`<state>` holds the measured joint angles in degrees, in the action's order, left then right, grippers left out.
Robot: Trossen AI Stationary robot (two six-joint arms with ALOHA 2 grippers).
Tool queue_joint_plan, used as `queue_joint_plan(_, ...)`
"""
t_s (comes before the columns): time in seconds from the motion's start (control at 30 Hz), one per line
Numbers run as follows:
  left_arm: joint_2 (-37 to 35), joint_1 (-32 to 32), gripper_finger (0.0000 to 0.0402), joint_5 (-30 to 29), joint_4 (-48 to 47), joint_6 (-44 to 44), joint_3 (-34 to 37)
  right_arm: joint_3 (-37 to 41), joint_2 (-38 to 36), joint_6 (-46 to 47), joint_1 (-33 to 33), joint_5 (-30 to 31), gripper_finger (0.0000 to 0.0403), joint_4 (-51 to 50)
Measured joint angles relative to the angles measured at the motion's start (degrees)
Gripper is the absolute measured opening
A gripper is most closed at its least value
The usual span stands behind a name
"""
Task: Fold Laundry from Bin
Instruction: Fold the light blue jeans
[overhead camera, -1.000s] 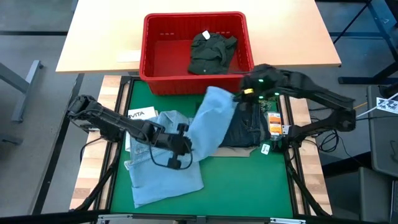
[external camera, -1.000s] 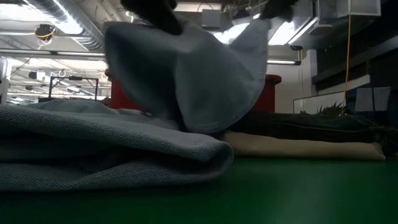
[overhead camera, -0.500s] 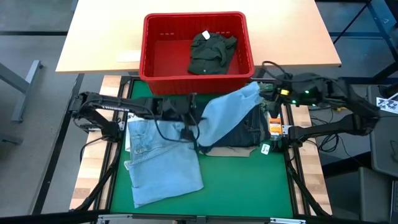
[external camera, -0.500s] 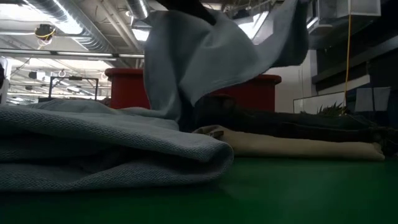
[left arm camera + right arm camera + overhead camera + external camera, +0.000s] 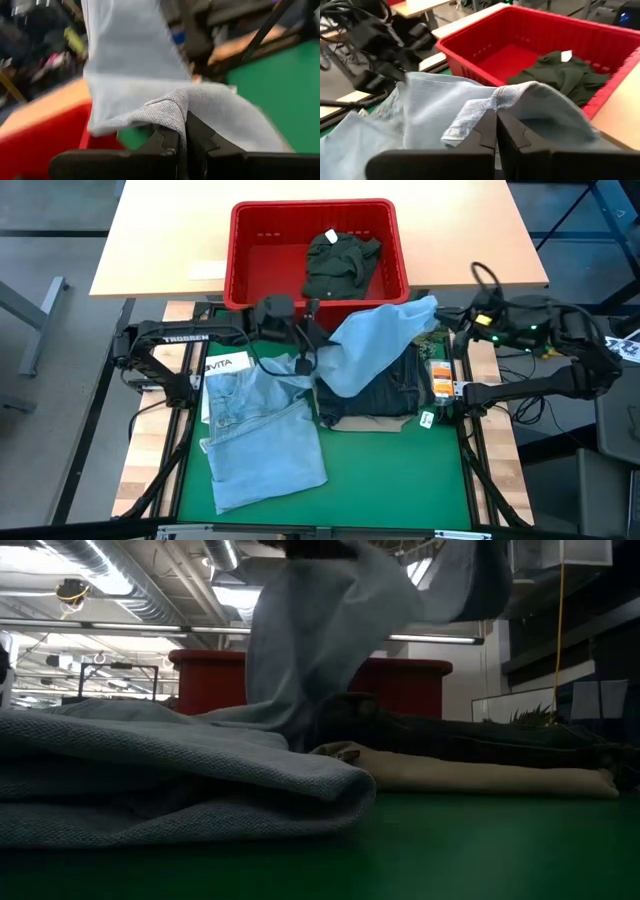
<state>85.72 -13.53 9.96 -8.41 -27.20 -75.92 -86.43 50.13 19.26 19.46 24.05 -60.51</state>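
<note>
**Laundry: 2 pieces stacked, 1 in the air, 1 left in the bin**

The laundry is spread across 3 places. The bin (image 5: 245, 260), a large red plastic crate with a thick rim and slotted walls, sits on the far side of both grippers and holds only a crumpled dark olive-green piece (image 5: 340, 262) with a small white tag; it looks limp and matte, and remains to be taken out.

The light blue jeans (image 5: 262, 435) are the largest item out on the green mat (image 5: 400, 480). Their denim is a coarse, visibly woven twill, thick enough to roll into soft ridges. One part lies flat on the near side of the left gripper (image 5: 322, 358); the other hangs as a slack sheet strung between the 2 grippers, above the stack.

That stack lies beneath the raised cloth, just beside the right gripper (image 5: 436, 308): dark navy jeans (image 5: 385, 392) folded on top of beige trousers (image 5: 480, 776), both flat slabs with rounded fold edges. By my reading, these 2 are finished, and the blue pair is mid-fold.

Each gripper's jaws are clamped tight on a bunched hem of the blue denim, and the wrist views show the fabric pinched and puckered between the dark fingers (image 5: 487, 132).
</note>
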Motion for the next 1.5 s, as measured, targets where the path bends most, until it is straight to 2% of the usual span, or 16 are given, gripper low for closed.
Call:
queue_joint_plan(0.2,-2.7,-3.3,0.0004,11.7,7.8,1.9,-0.1,0.0,-1.7,-0.2,0.0,2.7,0.0001,-0.1)
queue_joint_plan(0.33,-2.9,-5.2,0.0004,13.0,10.8,5.0,-0.1,0.0,-2.0,-0.2,0.0,2.8,0.0001,-2.0)
queue_joint_plan(0.5,-0.1,-6.0,0.0004,12.7,10.4,6.6,-0.1,0.0,-1.9,2.2,0.0,3.0,0.0001,-11.7)
queue_joint_plan(0.63,3.5,-5.9,0.0005,8.1,10.7,6.7,-0.1,0.0,-1.9,5.8,0.0,4.0,0.0001,-19.5)
queue_joint_plan(0.83,9.6,-5.5,0.0018,-2.7,10.6,6.7,-0.1,0.0,-1.8,11.8,0.0,9.2,0.0001,-29.8)
queue_joint_plan(1.0,12.8,-5.1,0.0045,-10.3,10.6,6.7,-0.1,0.6,-1.2,12.4,0.0,11.8,0.0001,-29.4)
queue_joint_plan(1.2,12.8,-5.1,0.0095,-21.4,11.5,7.6,-0.1,0.6,0.4,11.9,0.0,14.1,0.0001,-29.5)
queue_joint_plan(1.5,11.3,-4.2,0.0149,-23.0,14.0,8.7,-0.1,0.6,2.0,11.8,0.0,14.0,0.0001,-29.5)
